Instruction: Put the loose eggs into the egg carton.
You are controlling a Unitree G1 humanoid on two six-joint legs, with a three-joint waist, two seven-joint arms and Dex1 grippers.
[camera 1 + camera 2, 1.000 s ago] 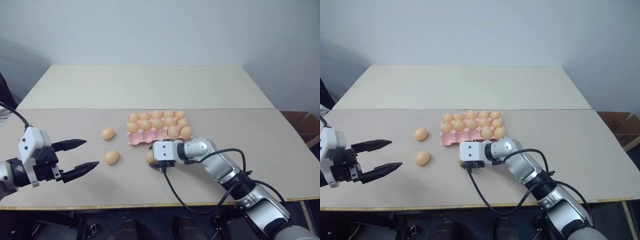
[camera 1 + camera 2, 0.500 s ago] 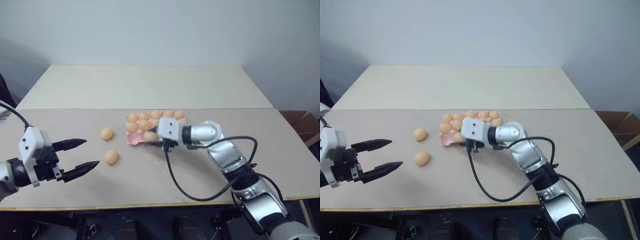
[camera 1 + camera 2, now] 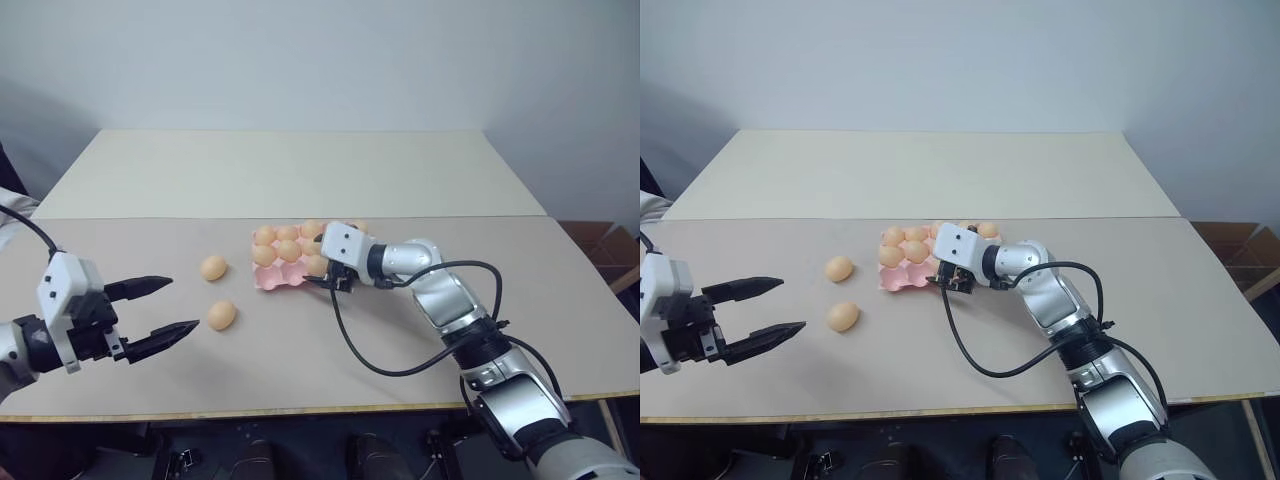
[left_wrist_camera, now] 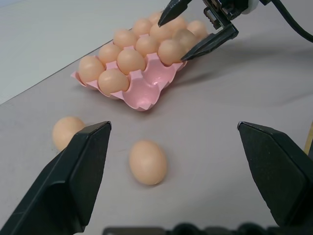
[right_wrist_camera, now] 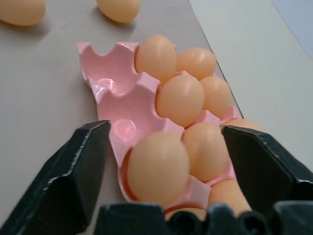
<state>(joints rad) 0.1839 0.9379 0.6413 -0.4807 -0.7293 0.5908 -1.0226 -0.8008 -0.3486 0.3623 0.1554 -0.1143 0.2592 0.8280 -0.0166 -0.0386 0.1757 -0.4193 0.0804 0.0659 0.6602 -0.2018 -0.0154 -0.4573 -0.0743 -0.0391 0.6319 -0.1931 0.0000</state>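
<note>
My right fingers [image 5: 161,161] stand wide apart around an egg [image 5: 158,166] seated in the pink carton [image 5: 115,115], holding nothing. I should lift straight clear without nudging it. My left fingers [image 3: 165,313] gape empty near two loose eggs [image 3: 222,315] on the surface [image 3: 560,300].

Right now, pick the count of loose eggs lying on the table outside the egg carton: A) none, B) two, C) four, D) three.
B: two loose eggs lie on the table to the left of the pink egg carton, while every other egg sits in the carton's cups.
</note>
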